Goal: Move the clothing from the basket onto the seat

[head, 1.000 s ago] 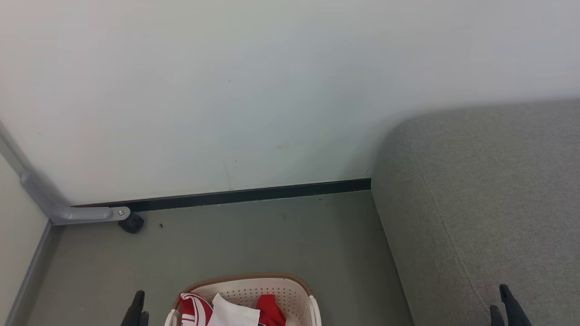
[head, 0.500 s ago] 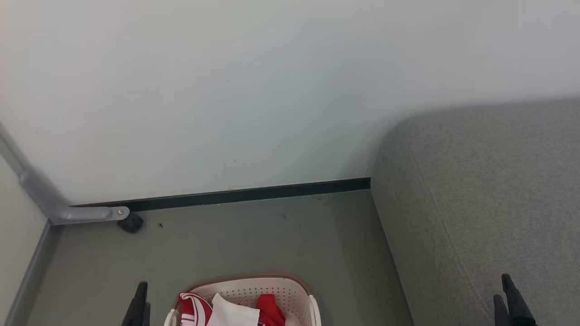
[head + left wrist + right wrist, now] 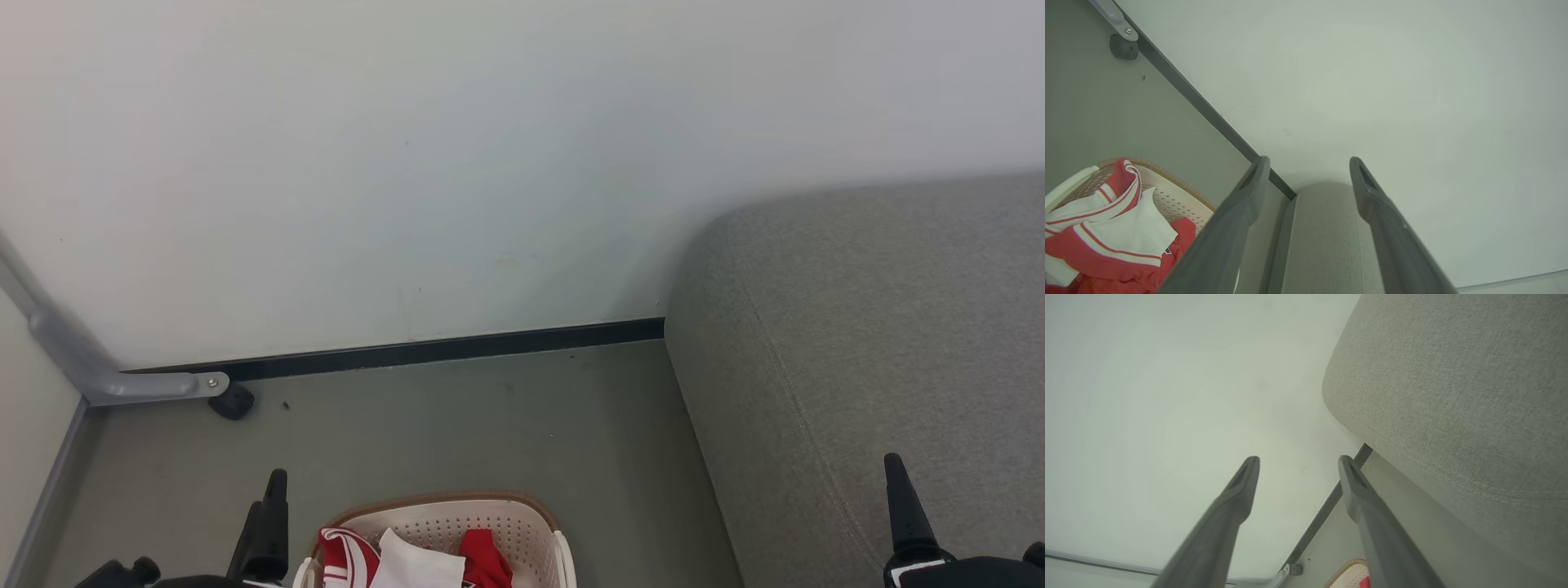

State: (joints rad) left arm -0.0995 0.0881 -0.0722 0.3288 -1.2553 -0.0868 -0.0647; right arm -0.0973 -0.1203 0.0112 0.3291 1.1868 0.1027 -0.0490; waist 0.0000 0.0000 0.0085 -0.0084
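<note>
The cream basket (image 3: 498, 521) with a brown rim sits on the floor at the bottom centre of the head view, holding red and white clothing (image 3: 400, 559). In the left wrist view the clothing (image 3: 1106, 232) lies in the basket (image 3: 1180, 200) at lower left. The grey seat (image 3: 865, 351) fills the right side. My left gripper (image 3: 273, 510) rises just left of the basket; in its wrist view the left gripper (image 3: 1308, 163) is open and holds nothing. My right gripper (image 3: 898, 490) stands over the seat (image 3: 1453, 396), and in its wrist view the right gripper (image 3: 1296, 461) is open too.
A pale wall with a dark baseboard (image 3: 441, 351) runs behind the floor. A grey metal bracket (image 3: 122, 384) and a small black caster wheel sit at the left corner. Bare grey floor (image 3: 490, 425) lies between the basket and the wall.
Both grippers have risen further into the head view, with more of each wrist showing. The picture has shifted slightly. Basket and clothing rest as before.
</note>
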